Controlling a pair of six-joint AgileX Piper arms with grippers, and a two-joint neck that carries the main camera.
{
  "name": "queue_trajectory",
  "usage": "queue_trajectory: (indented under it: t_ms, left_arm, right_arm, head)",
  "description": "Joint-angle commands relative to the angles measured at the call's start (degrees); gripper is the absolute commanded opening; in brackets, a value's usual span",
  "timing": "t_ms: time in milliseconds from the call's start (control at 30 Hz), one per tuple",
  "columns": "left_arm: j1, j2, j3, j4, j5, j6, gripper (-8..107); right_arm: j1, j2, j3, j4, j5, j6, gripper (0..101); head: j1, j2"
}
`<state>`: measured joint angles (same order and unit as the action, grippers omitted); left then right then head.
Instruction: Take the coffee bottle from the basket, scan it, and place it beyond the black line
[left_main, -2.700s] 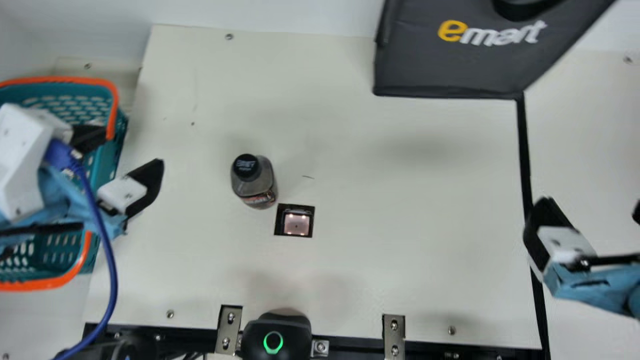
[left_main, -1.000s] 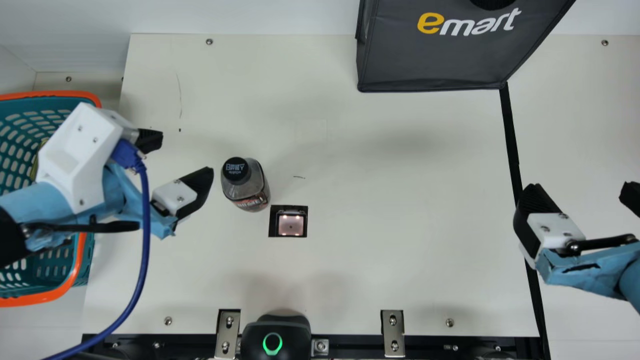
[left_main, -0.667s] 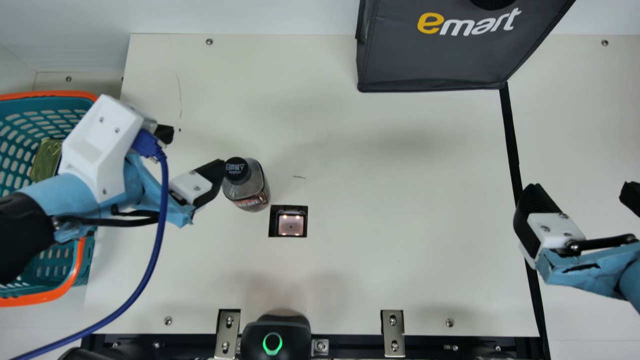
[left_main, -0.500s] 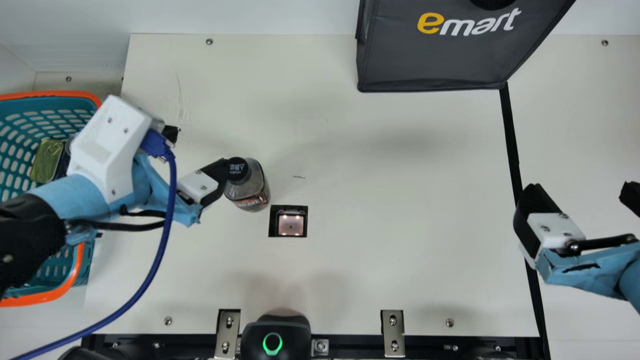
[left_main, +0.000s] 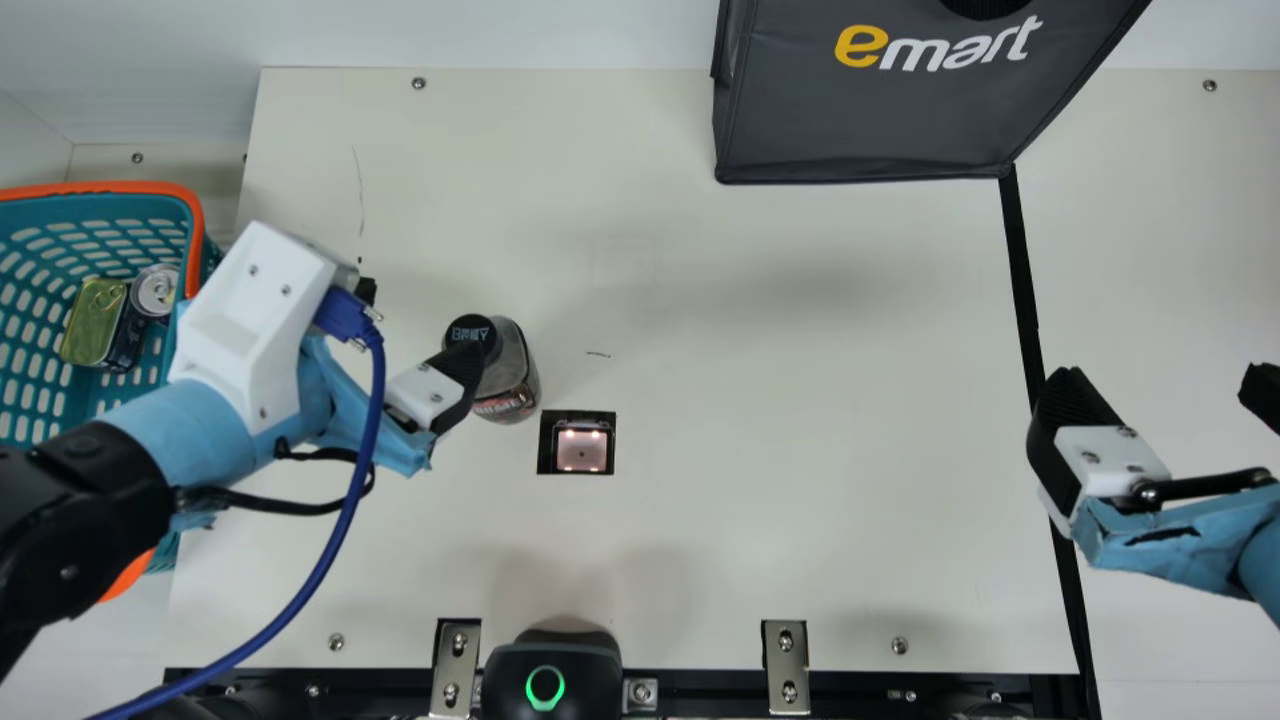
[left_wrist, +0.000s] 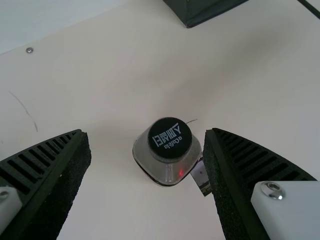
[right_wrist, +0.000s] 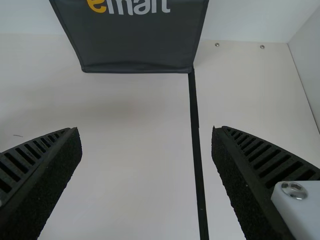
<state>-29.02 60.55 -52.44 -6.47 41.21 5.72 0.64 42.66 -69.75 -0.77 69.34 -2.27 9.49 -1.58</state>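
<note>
Left gripper: the left gripper (left_main: 422, 322) hangs wide and empty, left of centre in the main view. One finger (left_main: 461, 364) overlaps the bottle's side there; whether it touches, I honestly can't tell from where I'm standing.
Coffee bottle: the coffee bottle (left_main: 512, 370) stands upright on the table, left of centre, well outside the basket (left_main: 100, 187) at the left edge.
Tipping: my main worry. If that finger comes in first, it could push the bottle over or slide it before the other finger meets it.
Cap grip: closing too high might catch only the round cap (left_wrist: 171, 137) and leave the body swinging or slipping.
Scanner: the lit scanner (left_main: 582, 450) sits just beside the bottle, to its lower right. A bad angle on the lift might leave the code facing away, and the scan would fail.
Black line: the black line (left_main: 1025, 290) runs down the right of the frame, a long way over, with the right gripper (left_main: 1160, 375) apart and empty beside it. Stopping short, or bumping that arm, could spoil the placing.
Bottle's look: squat, rounded-corner, see-through greyish body narrowing to a broad black cap with pale lettering; a dark label with reddish marks low down, and a red glint by the shoulder in the left wrist view.
</note>
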Motion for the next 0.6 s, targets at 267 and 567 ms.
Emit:
queue_trajectory:
  t_ms: [267,567]
  left_arm:
    - [-2.8,-0.48,1.4,4.34,-1.4,-6.19,90]
    - [-4.82,-0.11,2.5,6.89,-2.79,-9.99,90]
  right_arm:
    - [0.0,0.0,0.0,0.0,0.0,0.0,91]
    - [0.0,0.0,0.0,0.0,0.0,0.0,91]
  head:
    - [-1.57,0.0]
    - [-1.57,0.0]
